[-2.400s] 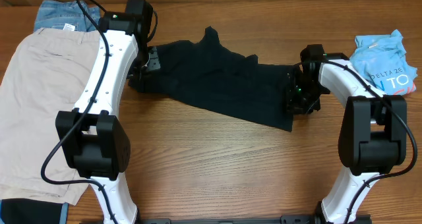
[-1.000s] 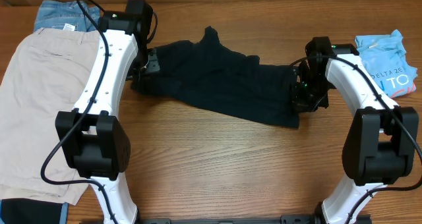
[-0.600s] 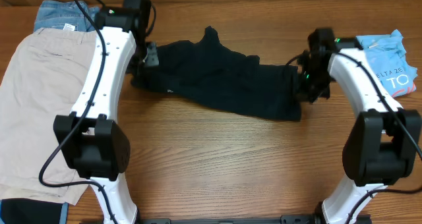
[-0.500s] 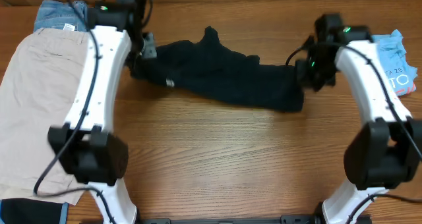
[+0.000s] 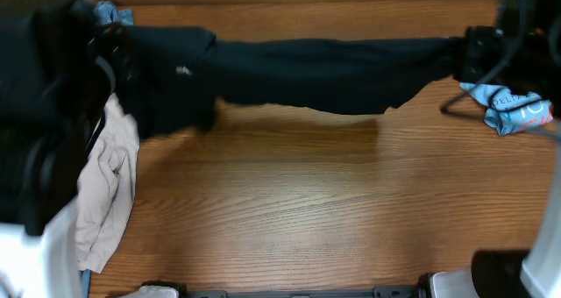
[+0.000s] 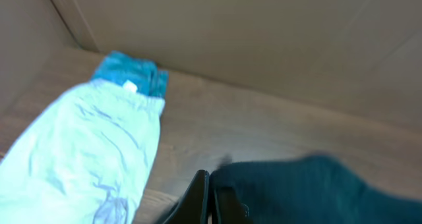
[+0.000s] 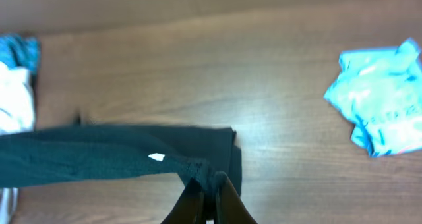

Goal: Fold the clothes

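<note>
your left end effector [image 6: 208,199] is pinched shut on one end of the black t-shirt [image 5: 316,70], and your right end effector [image 7: 207,196] is clamped on the other end. the shirt hangs stretched in a long band between them, up off the bench [image 5: 289,210], with its small white logo [image 7: 156,157] showing. the beige shorts [image 5: 105,188] and blue denim [image 6: 128,72] lie by the shirt's left end. the light-blue printed tee [image 5: 517,105] sits crumpled just past its right end.

even bright light, soft shadow under black tee [image 5: 307,66], heavy motion blur l/r edges, wrist cams fuzzy
</note>
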